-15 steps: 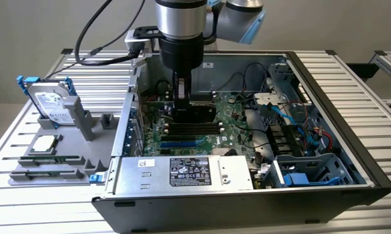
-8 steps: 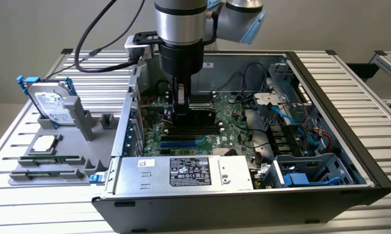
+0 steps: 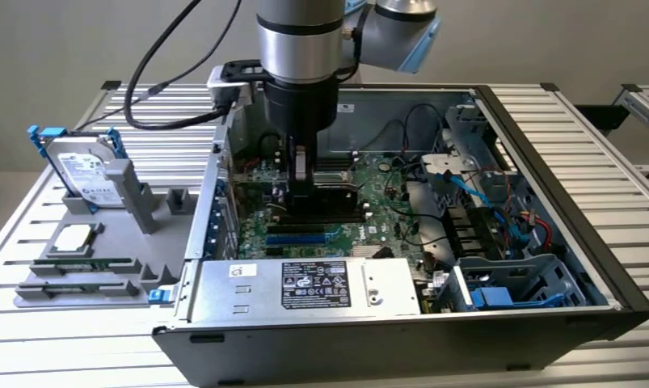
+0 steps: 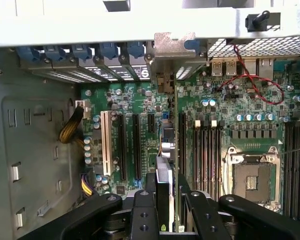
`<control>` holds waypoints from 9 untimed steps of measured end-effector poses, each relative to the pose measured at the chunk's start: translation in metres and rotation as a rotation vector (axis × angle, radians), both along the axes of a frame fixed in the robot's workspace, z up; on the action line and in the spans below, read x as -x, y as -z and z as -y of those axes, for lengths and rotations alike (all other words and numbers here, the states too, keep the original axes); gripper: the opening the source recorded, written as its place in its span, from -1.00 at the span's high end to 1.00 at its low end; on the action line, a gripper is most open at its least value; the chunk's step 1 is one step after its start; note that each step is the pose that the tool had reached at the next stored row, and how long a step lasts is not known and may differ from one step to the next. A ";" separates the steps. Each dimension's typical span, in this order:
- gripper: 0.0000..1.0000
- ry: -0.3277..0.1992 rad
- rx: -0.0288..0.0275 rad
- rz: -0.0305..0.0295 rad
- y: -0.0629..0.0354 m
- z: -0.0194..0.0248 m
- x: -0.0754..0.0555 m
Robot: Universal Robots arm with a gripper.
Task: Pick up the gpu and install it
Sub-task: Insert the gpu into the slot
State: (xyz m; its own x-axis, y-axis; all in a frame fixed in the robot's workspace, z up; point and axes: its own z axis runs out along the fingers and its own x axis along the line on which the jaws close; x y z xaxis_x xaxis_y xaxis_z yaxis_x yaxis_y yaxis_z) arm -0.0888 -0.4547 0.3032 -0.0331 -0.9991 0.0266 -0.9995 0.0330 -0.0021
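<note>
Over the motherboard (image 4: 140,107): tool (image 4: 169,202) clamps gpu (image 4: 163,172) edge-on; advise square descent, bracket (image 4: 174,46) flush against case wall (image 4: 90,20).

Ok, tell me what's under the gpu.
Green motherboard with black and white slots. The thin green gpu card with silver bracket, edge-on, covers whatever lies directly beneath it.

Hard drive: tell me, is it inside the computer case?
No, the hard drive stands upright in the gray holder outside the computer case, at the exterior view's left.
</note>
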 end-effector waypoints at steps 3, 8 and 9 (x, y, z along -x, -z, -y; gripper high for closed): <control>0.46 0.000 0.0001 0.0000 0.0032 0.0000 0.000; 0.46 0.000 0.0001 0.0000 0.0099 0.0001 0.001; 0.46 0.000 0.0001 0.0000 0.0110 0.0001 0.002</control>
